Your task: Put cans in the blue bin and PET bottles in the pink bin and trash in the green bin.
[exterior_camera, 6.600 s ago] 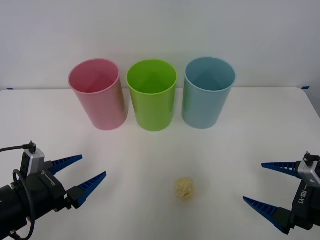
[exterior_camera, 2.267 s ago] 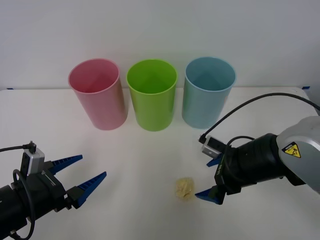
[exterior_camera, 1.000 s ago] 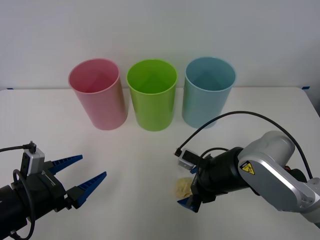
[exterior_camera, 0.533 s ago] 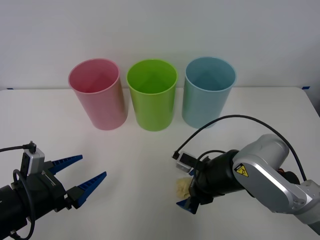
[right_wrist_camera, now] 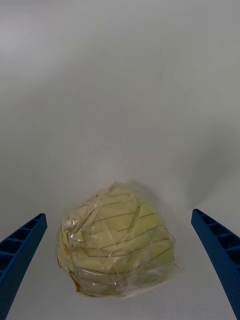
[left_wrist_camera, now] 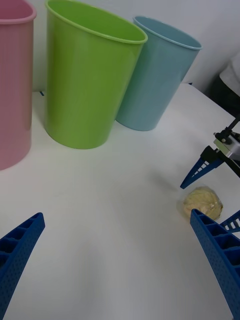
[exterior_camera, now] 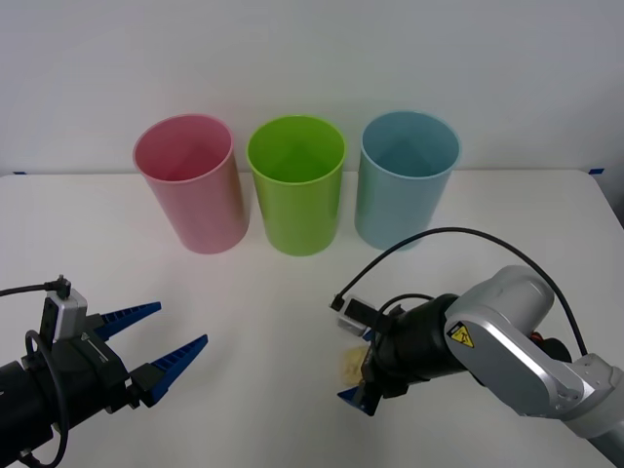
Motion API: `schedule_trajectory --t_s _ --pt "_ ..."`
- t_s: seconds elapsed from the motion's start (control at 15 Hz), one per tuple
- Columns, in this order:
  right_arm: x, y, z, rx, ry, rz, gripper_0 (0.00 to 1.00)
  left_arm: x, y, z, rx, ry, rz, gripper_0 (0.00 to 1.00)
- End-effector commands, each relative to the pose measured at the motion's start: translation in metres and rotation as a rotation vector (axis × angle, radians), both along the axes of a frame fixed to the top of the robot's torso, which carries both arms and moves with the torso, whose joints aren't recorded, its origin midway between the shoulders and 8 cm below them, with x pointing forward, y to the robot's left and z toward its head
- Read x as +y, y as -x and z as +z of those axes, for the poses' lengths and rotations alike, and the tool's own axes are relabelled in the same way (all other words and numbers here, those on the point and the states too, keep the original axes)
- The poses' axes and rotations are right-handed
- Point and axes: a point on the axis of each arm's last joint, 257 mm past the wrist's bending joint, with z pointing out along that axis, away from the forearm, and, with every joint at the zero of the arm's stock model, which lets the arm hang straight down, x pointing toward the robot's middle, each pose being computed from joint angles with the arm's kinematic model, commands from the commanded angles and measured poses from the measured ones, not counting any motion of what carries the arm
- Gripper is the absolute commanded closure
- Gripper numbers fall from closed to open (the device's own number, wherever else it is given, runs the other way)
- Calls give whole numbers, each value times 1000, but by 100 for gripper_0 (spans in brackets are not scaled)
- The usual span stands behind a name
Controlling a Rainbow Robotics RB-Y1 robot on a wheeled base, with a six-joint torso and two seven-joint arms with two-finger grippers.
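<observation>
The trash [exterior_camera: 347,364] is a pale yellow crumpled wad wrapped in clear film, lying on the white table [exterior_camera: 273,322] in front of the bins. My right gripper [exterior_camera: 356,369] is down at the table, open, with one blue finger on each side of the trash [right_wrist_camera: 117,240]. The fingers [right_wrist_camera: 20,247] stand apart from the wad. My left gripper [exterior_camera: 180,324] hovers open at the near left with nothing in it. The pink bin [exterior_camera: 190,185], green bin [exterior_camera: 296,185] and blue bin [exterior_camera: 405,180] stand upright in a row at the back.
The left wrist view shows the green bin [left_wrist_camera: 85,80], the blue bin [left_wrist_camera: 155,75], the pink bin [left_wrist_camera: 12,85] and the trash [left_wrist_camera: 202,201] between the right gripper's fingers [left_wrist_camera: 202,170]. The right arm's black cable [exterior_camera: 429,239] loops above the table. A white wall rises behind the bins.
My right arm swung in from the near right to the trash and has edged a little further left, so its open fingers now straddle the wad. The left arm has not moved.
</observation>
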Motion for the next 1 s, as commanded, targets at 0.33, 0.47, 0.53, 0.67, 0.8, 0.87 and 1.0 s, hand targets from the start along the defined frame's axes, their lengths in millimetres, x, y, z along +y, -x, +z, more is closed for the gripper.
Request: schedule_trajectory --t_s 0.33,0.47,0.53,0.67,0.8,0.87,1.0 --pt "2 1 -1 -6 4 15 87 0 0 0 0 0 0 0" --pt "3 1 -2 -9 8 14 100 0 0 0 0 0 0 0" --pt "5 1 -1 -10 5 15 100 0 0 0 0 0 0 0" --pt "6 1 -2 -13 9 15 100 0 0 0 0 0 0 0" --pt "5 0 -3 -16 15 12 100 0 0 0 0 0 0 0" --pt "6 1 -4 -15 17 12 100 0 0 0 0 0 0 0" --pt "9 2 -5 -15 18 9 100 0 0 0 0 0 0 0"
